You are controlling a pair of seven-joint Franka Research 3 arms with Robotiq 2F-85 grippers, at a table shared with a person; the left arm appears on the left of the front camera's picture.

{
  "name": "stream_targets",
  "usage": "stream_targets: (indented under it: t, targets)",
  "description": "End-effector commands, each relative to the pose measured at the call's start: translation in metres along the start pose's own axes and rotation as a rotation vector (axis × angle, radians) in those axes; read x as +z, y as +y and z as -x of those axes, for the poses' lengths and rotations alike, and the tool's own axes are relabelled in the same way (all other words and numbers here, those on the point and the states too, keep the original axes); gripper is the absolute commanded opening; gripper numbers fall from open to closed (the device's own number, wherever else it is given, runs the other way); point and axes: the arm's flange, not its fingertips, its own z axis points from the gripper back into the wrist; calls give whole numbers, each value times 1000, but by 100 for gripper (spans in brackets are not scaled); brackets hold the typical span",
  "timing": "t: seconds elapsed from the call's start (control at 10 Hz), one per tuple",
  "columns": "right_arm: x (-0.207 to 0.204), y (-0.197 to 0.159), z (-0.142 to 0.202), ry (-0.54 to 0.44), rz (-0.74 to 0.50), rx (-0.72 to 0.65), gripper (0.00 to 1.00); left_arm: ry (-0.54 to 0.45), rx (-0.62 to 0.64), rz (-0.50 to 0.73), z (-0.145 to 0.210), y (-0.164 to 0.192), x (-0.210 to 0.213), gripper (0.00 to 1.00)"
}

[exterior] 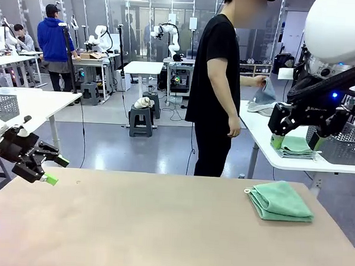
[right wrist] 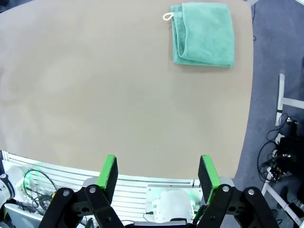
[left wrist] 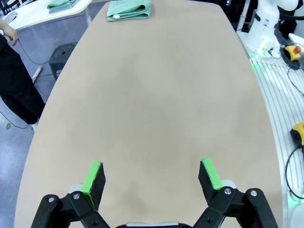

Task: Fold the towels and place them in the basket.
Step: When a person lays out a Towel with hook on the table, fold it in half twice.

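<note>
Left end effector (exterior: 56, 170) agape | right end effector (exterior: 296, 141) agape | green towel (exterior: 281, 201) folded

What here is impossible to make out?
- Front view: the mesh basket, part behind the right gripper, cut off by the edge; contents hidden.
- Front view: the towel pile, partly behind that gripper; count unclear.
- Front view: the grey towel the person holds; folds too small to tell.

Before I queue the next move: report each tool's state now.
Left tool: open, holding nothing.
Right tool: open, holding nothing.
</note>
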Motion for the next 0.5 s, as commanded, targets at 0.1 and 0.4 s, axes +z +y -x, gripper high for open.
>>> stream_targets:
  t: [0.1, 0.4]
  targets:
    - [1, 1, -2, -3, -2, -25, 85, -2, -1, 0, -1, 0, 1, 100]
    - [1, 1, -2, -3, -2, -25, 85, -2, -1, 0, -1, 0, 1, 100]
